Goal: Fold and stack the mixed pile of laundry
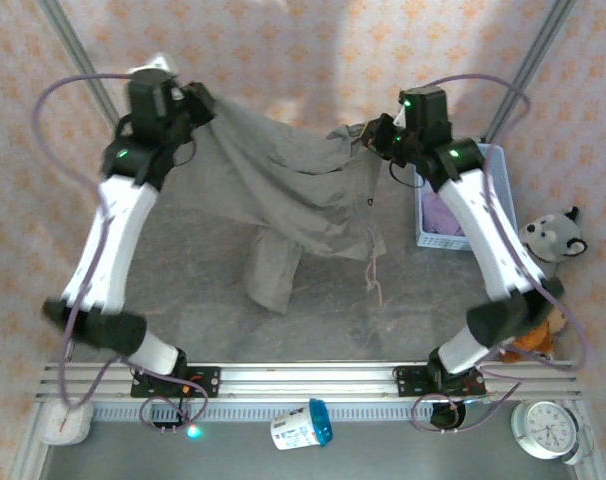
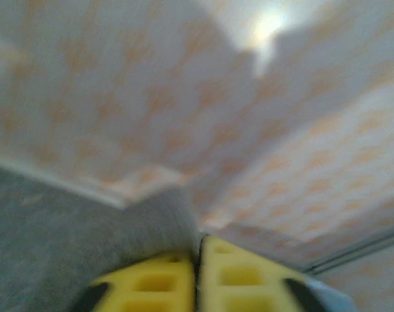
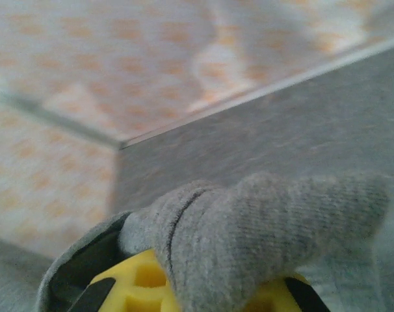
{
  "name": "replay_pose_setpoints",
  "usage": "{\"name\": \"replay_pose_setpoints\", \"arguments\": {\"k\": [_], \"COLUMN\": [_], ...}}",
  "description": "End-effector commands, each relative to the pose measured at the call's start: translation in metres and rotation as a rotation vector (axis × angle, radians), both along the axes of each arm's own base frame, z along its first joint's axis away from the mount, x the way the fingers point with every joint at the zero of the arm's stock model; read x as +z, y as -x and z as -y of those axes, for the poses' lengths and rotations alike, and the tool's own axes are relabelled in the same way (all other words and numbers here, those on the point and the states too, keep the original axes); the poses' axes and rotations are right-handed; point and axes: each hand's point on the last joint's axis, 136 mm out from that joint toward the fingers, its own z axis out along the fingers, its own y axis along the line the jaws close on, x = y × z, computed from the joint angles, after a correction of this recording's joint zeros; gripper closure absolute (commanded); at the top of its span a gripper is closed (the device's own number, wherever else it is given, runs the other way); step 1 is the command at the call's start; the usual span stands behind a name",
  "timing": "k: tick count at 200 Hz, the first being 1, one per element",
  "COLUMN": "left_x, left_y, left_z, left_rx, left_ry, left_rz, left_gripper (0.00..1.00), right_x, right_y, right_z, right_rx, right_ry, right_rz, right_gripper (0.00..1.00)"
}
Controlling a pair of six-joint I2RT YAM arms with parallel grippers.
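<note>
The olive-grey garment (image 1: 283,190) is stretched between the two arms at the far half of the table (image 1: 183,300), its upper edge sagging between them and a sleeve trailing toward 6 o'clock. The left gripper (image 1: 198,100) pinches the garment's corner at 10 o'clock; in the left wrist view its yellow fingers (image 2: 151,286) are pressed together with only a thin seam between them. The right gripper (image 1: 375,135) grasps the opposite corner at 2 o'clock, and in the right wrist view the grey cloth (image 3: 249,221) bunches over its yellow fingers (image 3: 135,276), clamped between them. The lavender T-shirt (image 1: 441,215) lies in the light blue basket (image 1: 498,160), at 4 o'clock from the right gripper
</note>
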Motion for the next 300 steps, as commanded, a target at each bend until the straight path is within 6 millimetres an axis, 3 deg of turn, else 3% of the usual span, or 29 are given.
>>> {"name": "replay_pose_setpoints", "arguments": {"k": [1, 6, 19, 30, 43, 52, 57, 78, 109, 130, 151, 186, 230, 241, 255, 268, 283, 300], "left_x": [-0.100, -0.121, -0.167, -0.188, -0.196, -0.206, -0.196, -0.214, -0.250, -0.275, -0.302, -0.349, -0.399, -0.408, -0.428, -0.435, -0.435, -0.427], "left_y": [-0.047, -0.054, -0.063, -0.061, -0.052, -0.043, -0.034, -0.001, 0.055, 0.090, 0.107, 0.109, 0.101, 0.096, 0.093, 0.088, 0.081, 0.072], "left_z": [-0.017, -0.016, -0.010, -0.004, 0.000, 0.002, 0.002, 0.009, 0.041, 0.066, 0.084, 0.110, 0.100, 0.096, 0.084, 0.075, 0.065, 0.047], "left_rx": [0.063, 0.058, 0.032, 0.005, -0.013, -0.026, -0.032, -0.080, -0.217, -0.339, -0.416, -0.472, -0.390, -0.360, -0.299, -0.257, -0.223, -0.181], "left_ry": [-0.123, -0.134, -0.148, -0.136, -0.115, -0.100, -0.091, -0.046, 0.048, -0.008, -0.059, -0.062, -0.132, -0.152, -0.178, -0.174, -0.173, -0.212], "left_rz": [-0.290, -0.362, -0.503, -0.544, -0.525, -0.524, -0.497, -0.529, -0.583, -0.625, -0.674, -0.777, -0.905, -0.920, -0.985, -1.014, -1.019, -1.010], "left_gripper": [0.01, 0.00, 0.00, 0.00, 0.00, 0.00, 0.00, 0.00, 0.01, 0.04, 0.05, 0.13, 0.26, 0.31, 0.48, 0.70, 0.98, 1.00], "right_x": [-0.048, -0.060, -0.088, -0.107, -0.122, -0.134, -0.139, -0.159, -0.190, -0.215, -0.234, -0.268, -0.294, -0.299, -0.300, -0.293, -0.277, -0.251], "right_y": [-0.069, -0.076, -0.082, -0.075, -0.059, -0.044, -0.035, 0.006, 0.063, 0.086, 0.089, 0.071, 0.045, 0.040, 0.033, 0.029, 0.029, 0.036], "right_z": [0.017, 0.018, 0.019, 0.018, 0.021, 0.025, 0.027, 0.035, 0.047, 0.053, 0.050, 0.056, 0.061, 0.062, 0.060, 0.058, 0.059, 0.060], "right_rx": [-0.080, -0.077, -0.066, -0.046, -0.035, -0.034, -0.030, -0.022, -0.031, -0.060, -0.080, -0.189, -0.262, -0.270, -0.271, -0.274, -0.270, -0.233], "right_ry": [-0.067, -0.046, 0.035, 0.095, 0.159, 0.196, 0.209, 0.262, 0.314, 0.299, 0.254, 0.253, 0.289, 0.303, 0.306, 0.296, 0.300, 0.345], "right_rz": [-0.053, -0.087, -0.165, -0.210, -0.237, -0.258, -0.267, -0.303, -0.398, -0.445, -0.459, -0.492, -0.501, -0.505, -0.508, -0.496, -0.472, -0.448], "right_gripper": [0.52, 0.44, 0.35, 0.32, 0.30, 0.30, 0.30, 0.30, 0.30, 0.27, 0.23, 0.20, 0.23, 0.29, 0.58, 0.78, 0.92, 0.99]}}
